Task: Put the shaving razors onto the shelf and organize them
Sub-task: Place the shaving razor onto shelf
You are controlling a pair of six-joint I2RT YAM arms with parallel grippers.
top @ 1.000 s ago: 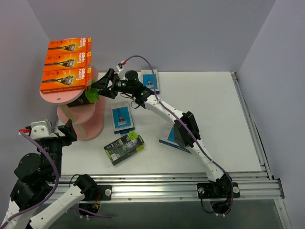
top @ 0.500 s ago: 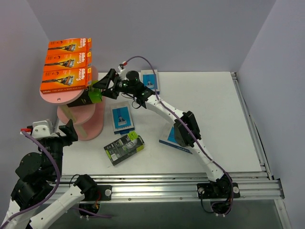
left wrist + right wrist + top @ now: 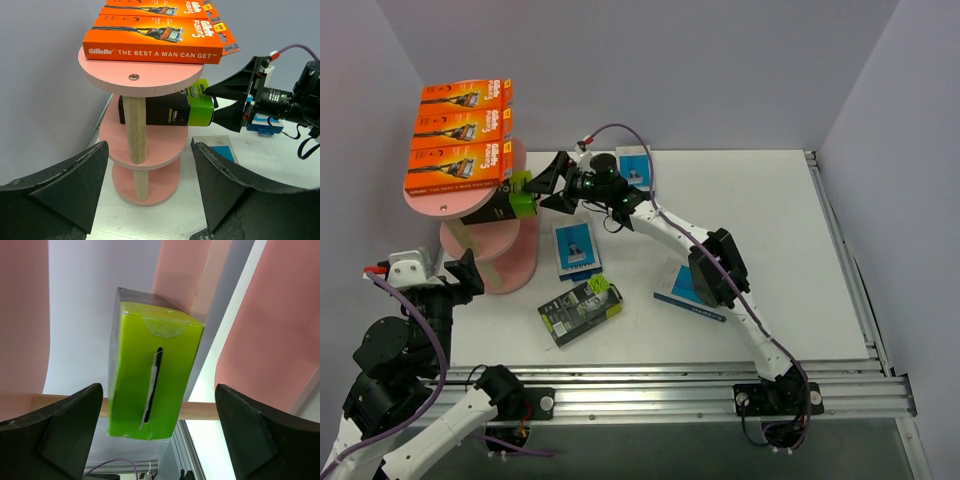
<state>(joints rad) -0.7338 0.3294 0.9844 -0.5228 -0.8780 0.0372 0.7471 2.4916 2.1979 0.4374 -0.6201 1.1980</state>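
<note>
White table (image 3: 800,230); right pincer (image 3: 536,195) gaping, empty, facing black-lime pack (image 3: 505,207) shelved beneath orange packs (image 3: 460,125).

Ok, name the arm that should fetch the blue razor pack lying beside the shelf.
Right, most likely. The right pincer is open and empty, close to the blue razor pack. The left pincer is open too, but the shelf stands between it and that pack.

— What is written on the front orange pack (image 3: 150,42)?
— "Gillette" and "THE BEST A MAN CAN GET" are printed on its side. "Gillette FUSION5" is seen on its top.
— And on the black-and-lime pack (image 3: 167,109)?
— Its small print cannot be read.
</note>
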